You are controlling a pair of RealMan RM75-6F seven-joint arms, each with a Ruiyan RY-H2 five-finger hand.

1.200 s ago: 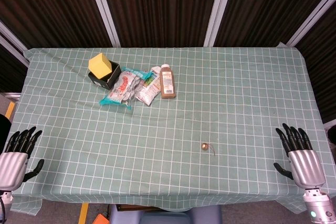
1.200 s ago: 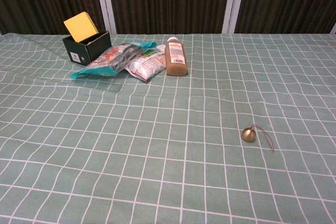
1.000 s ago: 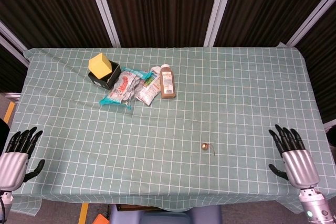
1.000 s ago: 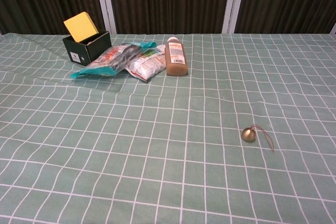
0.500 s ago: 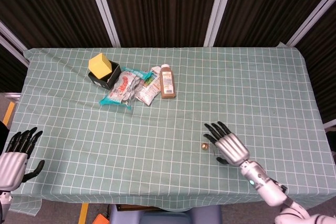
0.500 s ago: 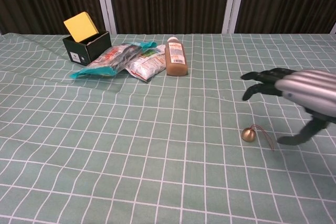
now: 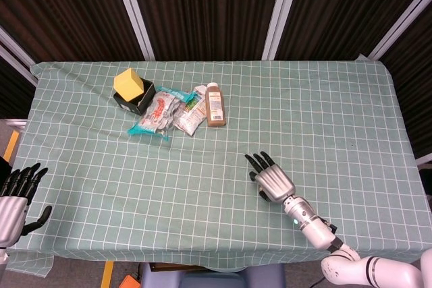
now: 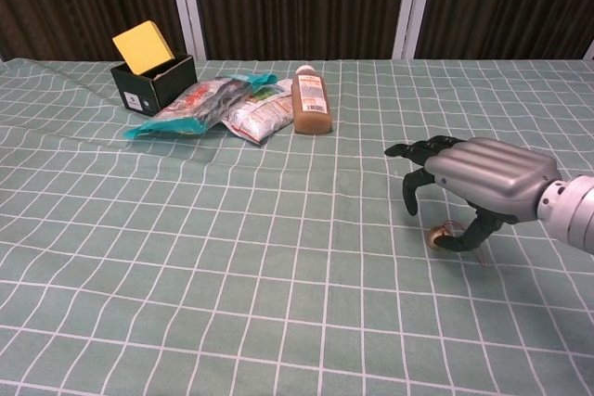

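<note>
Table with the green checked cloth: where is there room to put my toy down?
The green checked tablecloth is bare along its whole right side and across the near left, between the left hand and the right hand. It is crowded at the far left: black box with yellow block, snack packets, brown bottle. A small gold bell lies under the right hand.

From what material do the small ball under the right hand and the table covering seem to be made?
The small ball looks like metal with a dull brass finish: it shows a golden sheen, though little of it is visible under the right hand. The table covering seems to be woven cloth, matte green with white grid lines, and it wrinkles softly.
</note>
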